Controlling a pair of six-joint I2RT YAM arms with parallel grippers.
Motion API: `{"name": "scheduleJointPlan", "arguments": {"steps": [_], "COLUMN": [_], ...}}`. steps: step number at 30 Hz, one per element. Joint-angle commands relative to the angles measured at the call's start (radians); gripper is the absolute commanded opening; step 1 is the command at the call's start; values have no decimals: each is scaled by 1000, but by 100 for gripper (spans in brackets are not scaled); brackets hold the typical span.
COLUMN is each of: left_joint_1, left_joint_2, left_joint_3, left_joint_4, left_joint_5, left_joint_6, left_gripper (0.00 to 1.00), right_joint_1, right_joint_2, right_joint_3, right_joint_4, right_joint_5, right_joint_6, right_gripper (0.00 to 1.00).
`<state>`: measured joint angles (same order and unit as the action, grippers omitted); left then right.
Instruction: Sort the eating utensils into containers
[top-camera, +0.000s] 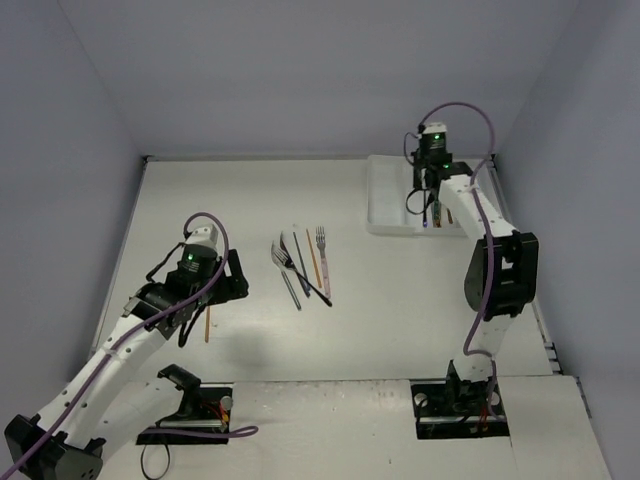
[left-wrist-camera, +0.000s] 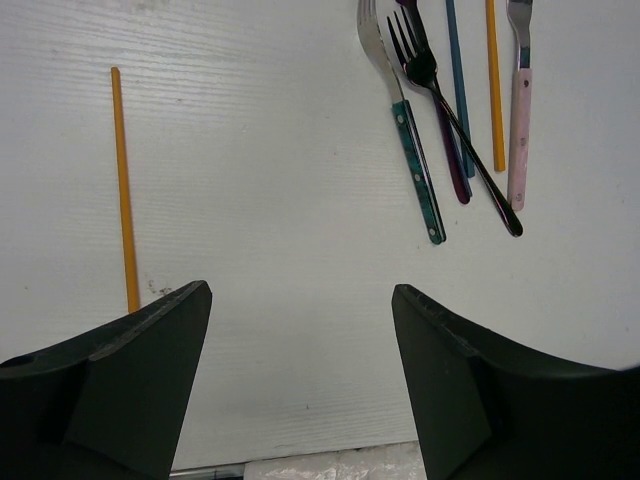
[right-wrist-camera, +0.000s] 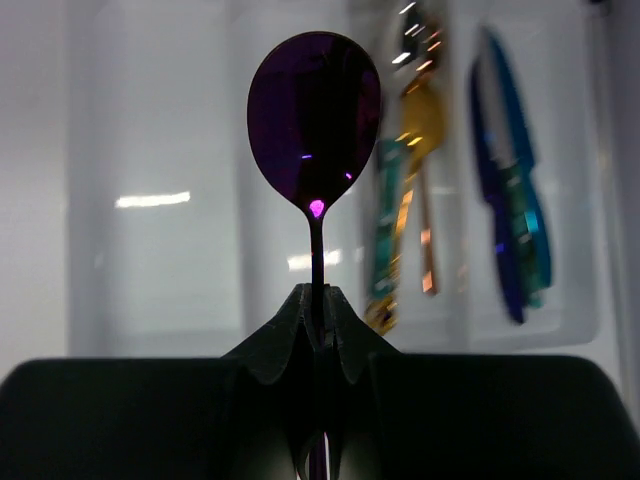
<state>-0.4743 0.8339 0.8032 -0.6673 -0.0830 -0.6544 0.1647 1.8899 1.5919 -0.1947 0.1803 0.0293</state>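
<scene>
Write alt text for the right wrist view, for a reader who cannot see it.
The right gripper is shut on the thin handle of a purple spoon, with the bowl pointing to the top of the frame, in front of a white tray. Out of focus in the tray to the right lie gold and teal utensils, and beyond a ridge, blue utensils.

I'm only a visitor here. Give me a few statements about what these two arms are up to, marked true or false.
1. The right hand grips a purple spoon by its handle. True.
2. The left hand holds a fork. False: it is open and empty above the table.
3. The white tray holds nothing. False: several coloured utensils lie in it.
4. An orange stick lies apart from the forks on the table. True.
</scene>
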Motion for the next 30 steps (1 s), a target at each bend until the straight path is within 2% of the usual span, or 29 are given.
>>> {"name": "scheduleJointPlan", "arguments": {"steps": [1, 8, 14, 15, 17, 19, 21, 26, 30], "left_joint_1": [8, 9, 12, 13, 15, 17, 25, 70, 196], "left_joint_2": [-11, 19, 64, 71, 88, 105, 121, 193, 327], "left_joint_3": [6, 22, 42, 44, 48, 59, 65, 86, 115], "left_joint_4": [-8, -32, -44, -43, -43, -43, -39, -30, -23], "left_joint_5": [-6, 5, 0, -4, -10, -17, -21, -17, 76], "left_joint_6": [6, 26, 39, 41, 47, 52, 57, 118, 180], "left_gripper": [71, 71, 71, 71, 71, 71, 71, 71, 69], "right_joint_1": [-88, -191, -205, -205, -205, -205, -203, -188, -168], "right_joint_2": [119, 379, 499, 506, 505, 478, 440, 228, 43], "right_joint_3": [167, 394, 511, 517, 518, 508, 495, 372, 204], "right_joint_4": [31, 29, 31, 31, 31, 31, 30, 30, 30], "right_joint_5": [9, -24, -51, -50, -50, -50, -49, -47, -46], "right_joint_6": [-89, -141, -146, -144, -140, -140, -137, -94, -19], "right_gripper": [0, 0, 0, 2, 10, 25, 32, 35, 35]}}
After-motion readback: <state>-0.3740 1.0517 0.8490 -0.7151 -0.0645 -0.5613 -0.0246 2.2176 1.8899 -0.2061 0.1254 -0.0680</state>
